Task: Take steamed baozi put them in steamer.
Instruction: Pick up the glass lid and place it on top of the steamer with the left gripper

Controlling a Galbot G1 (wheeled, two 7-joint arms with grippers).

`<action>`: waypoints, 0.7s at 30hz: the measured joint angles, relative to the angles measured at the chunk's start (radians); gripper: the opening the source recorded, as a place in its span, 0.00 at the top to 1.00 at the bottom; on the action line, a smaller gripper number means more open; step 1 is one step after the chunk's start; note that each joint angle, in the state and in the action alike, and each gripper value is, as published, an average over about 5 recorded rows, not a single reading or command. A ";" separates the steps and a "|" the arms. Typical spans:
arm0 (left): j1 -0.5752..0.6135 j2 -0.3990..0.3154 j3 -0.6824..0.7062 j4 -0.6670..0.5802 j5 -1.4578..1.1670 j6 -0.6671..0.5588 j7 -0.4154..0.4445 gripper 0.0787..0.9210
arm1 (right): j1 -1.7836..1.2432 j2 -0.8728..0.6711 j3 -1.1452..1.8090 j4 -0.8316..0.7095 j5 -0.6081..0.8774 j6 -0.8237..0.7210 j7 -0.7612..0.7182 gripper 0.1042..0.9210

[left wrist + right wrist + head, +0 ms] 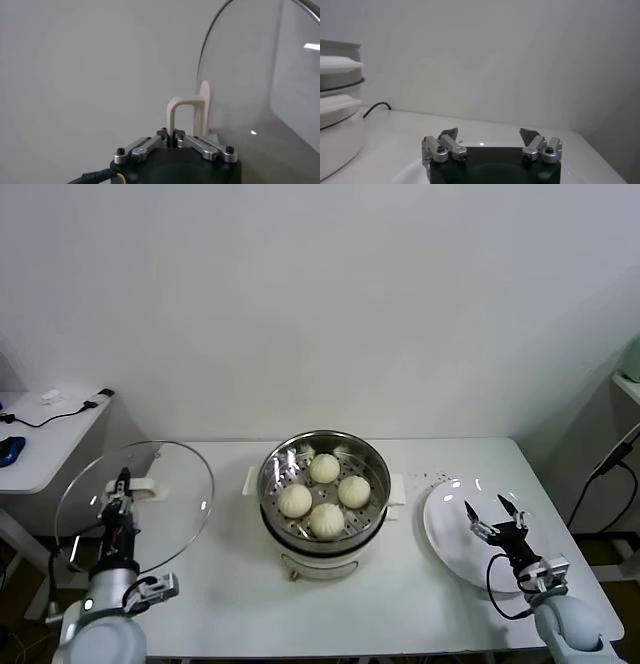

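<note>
Several cream-white baozi [324, 468] lie inside the shiny steel steamer [283, 456], which stands on its white cooker base at the table's middle. My left gripper [122, 484] is shut on the white handle [186, 116] of the round glass lid [170, 489] and holds the lid upright above the table's left end, apart from the steamer. My right gripper [493, 510] is open and empty above the flat white plate [445, 529] at the right. The steamer's side shows in the right wrist view [337, 70].
A white side table [40, 439] with a cable and a blue object stands at the far left. A black cable [600, 474] hangs at the right beside the table's edge. The wall rises behind the table.
</note>
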 measured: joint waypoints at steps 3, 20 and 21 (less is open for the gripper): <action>-0.052 0.031 0.078 -0.025 0.040 0.067 0.069 0.92 | 0.017 0.004 -0.009 -0.010 -0.007 0.000 0.001 0.12; -0.401 -0.097 0.493 -0.003 0.300 0.248 0.404 0.92 | 0.051 0.016 -0.007 -0.046 -0.024 0.013 0.003 0.12; -0.415 -0.113 0.509 0.007 0.311 0.250 0.409 0.92 | 0.052 0.017 -0.006 -0.047 -0.024 0.014 0.003 0.12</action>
